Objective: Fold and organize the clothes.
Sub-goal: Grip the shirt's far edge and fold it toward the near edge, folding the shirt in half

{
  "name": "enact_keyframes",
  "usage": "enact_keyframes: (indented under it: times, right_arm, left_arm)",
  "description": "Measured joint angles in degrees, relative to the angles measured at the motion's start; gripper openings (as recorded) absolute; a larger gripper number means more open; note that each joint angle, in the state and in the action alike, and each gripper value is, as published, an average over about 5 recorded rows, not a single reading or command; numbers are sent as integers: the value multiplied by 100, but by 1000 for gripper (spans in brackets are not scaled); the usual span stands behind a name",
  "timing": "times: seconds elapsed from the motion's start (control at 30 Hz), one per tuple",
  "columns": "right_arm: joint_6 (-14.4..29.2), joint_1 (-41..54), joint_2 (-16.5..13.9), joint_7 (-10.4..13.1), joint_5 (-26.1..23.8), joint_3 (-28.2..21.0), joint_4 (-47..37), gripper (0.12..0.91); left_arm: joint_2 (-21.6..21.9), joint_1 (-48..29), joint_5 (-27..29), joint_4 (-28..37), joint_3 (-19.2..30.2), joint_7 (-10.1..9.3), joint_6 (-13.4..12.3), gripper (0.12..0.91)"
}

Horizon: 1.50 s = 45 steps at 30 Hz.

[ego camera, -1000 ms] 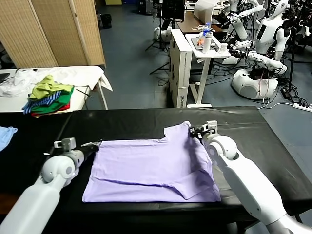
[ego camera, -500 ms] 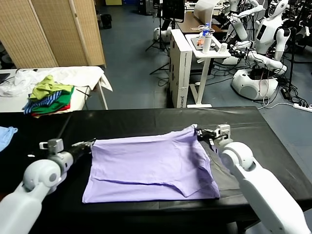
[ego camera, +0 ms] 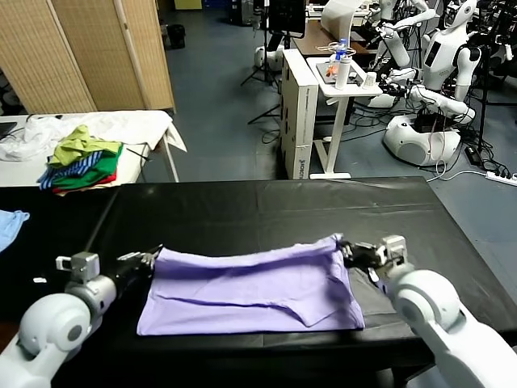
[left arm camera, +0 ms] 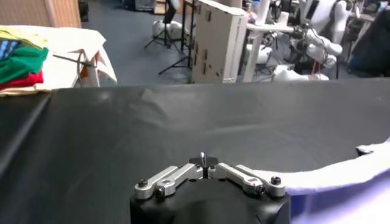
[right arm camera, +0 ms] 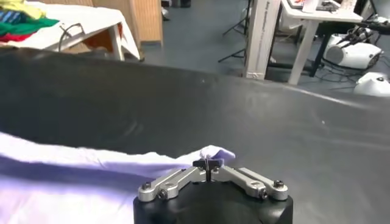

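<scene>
Fabric position: you have the pale lavender short-sleeved T-shirt (ego camera: 250,293) of thin soft cloth lying on the black tabletop (ego camera: 242,206), spread between the two tools. Its far edge is lifted and folded toward the robot, held at both far corners.

Left tool (ego camera: 152,258): it sits at the shirt's far left corner. In the left wrist view, the left tool's fingers (left arm camera: 206,159) are closed to a narrow point, and the lavender cloth (left arm camera: 341,182) starts just beside that tool, trailing away from it. You cannot confirm from that view that cloth sits between the tips; in the head view the corner meets the tool.

Right tool (ego camera: 343,247): it sits at the shirt's far right corner. In the right wrist view, the right tool's fingers (right arm camera: 207,164) are pinched together, with a small bunch of lavender cloth (right arm camera: 214,153) gathered right at the tips and the rest of the shirt running off to one side of the tool.

Beyond the left tool, well apart, a pile of green, yellow, striped and red clothes (ego camera: 81,160) rests on a white side table (ego camera: 141,125).
</scene>
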Motion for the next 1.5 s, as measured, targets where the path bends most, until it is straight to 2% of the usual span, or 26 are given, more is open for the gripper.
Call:
enact_keyframes:
  times: [0.23,0.63,0.83,0.93,1.0,1.1,1.23,1.3,1.37,1.4,1.5]
  right_arm:
    - [0,-157,-70,-2,-10,-73,73,140]
    - [0,-286,-161,-21,-22,-139,98,140]
    - [0,-370,-182,-186,19,-83,210,153]
    - [0,-467,-206,-279,94,29,328,262]
    - [0,-550,-220,-293,158,133,427,391]
    - [0,-692,-231,-309,260,329,585,581]
    - [0,-805,-190,-348,313,588,680,810]
    - [-1,-775,-126,-294,258,650,629,877]
    - [5,-677,-24,-219,133,637,499,897]
    - [27,-605,45,-195,50,604,403,903]
    - [167,-349,276,-196,-191,438,57,906]
  left_arm:
    - [-117,531,303,-132,-290,123,-63,146]
    - [-389,1216,688,-214,-374,169,-178,146]
    - [-502,1437,798,-244,-418,177,-199,146]
    - [-567,1491,855,-270,-417,141,-171,147]
    - [-619,1523,894,-302,-429,122,-159,177]
    - [-710,1562,928,-358,-480,104,-148,315]
    - [-839,1584,938,-459,-582,98,-120,562]
    - [-907,1576,936,-512,-628,100,-120,695]
    - [-976,1536,926,-541,-650,94,-157,806]
    - [-1010,1499,917,-539,-648,79,-187,848]
    - [-1095,1315,874,-464,-588,0,-273,901]
